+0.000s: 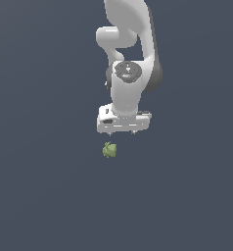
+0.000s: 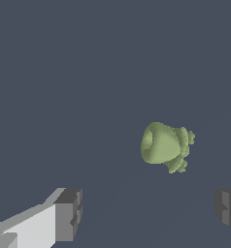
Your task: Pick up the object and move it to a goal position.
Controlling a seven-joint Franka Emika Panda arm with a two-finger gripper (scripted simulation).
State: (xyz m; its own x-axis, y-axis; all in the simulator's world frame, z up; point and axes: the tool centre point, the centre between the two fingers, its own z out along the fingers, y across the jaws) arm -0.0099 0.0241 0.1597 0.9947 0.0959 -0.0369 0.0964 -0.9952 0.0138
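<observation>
The object [image 1: 109,150] is a small lumpy olive-green thing lying on the dark grey floor, just below my white gripper [image 1: 122,132] in the exterior view and slightly toward that view's left. In the wrist view the object [image 2: 165,146] looks like a rounded cup shape with a bumpy end. My gripper [image 2: 149,213] is open and empty; its two grey fingertips [image 2: 69,213] stand wide apart. The object lies beyond the gap between the fingers, not between them.
A plain dark grey surface [image 1: 50,196] fills both views. No other objects, containers or edges show. The white arm [image 1: 130,44] rises from the gripper to the top of the exterior view.
</observation>
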